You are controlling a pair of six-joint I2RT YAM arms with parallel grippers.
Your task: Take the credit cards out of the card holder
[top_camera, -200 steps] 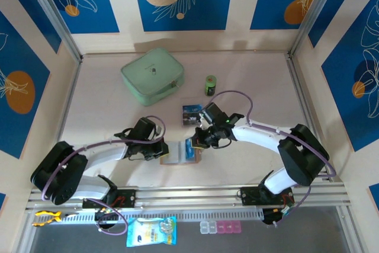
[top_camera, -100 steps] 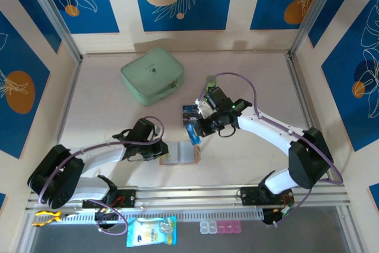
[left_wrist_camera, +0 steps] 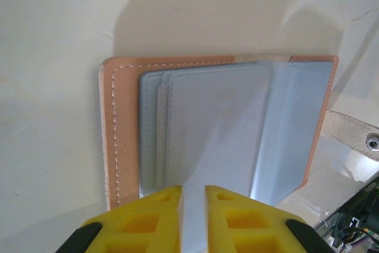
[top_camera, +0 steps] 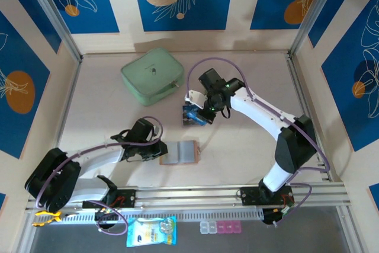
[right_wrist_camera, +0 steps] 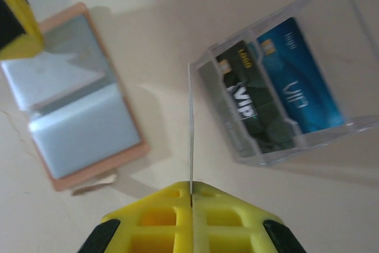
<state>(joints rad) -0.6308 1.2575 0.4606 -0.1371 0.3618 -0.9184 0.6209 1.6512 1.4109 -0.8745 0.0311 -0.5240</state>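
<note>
My R end effector (right_wrist_camera: 191,192) was clenched on one card (right_wrist_camera: 191,128), edge-on by the clear box (right_wrist_camera: 260,157). Advised: square up w/ a slot, lower, then release. L end effector (left_wrist_camera: 194,197) straddled the card holder (left_wrist_camera: 118,128) pocket; grip unclear.

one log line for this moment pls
right gripper: shut on credit card edge-on at clear box | left gripper: slightly open at card holder inner flap | clear box: dark card, blue card inside | card holder: open
</note>
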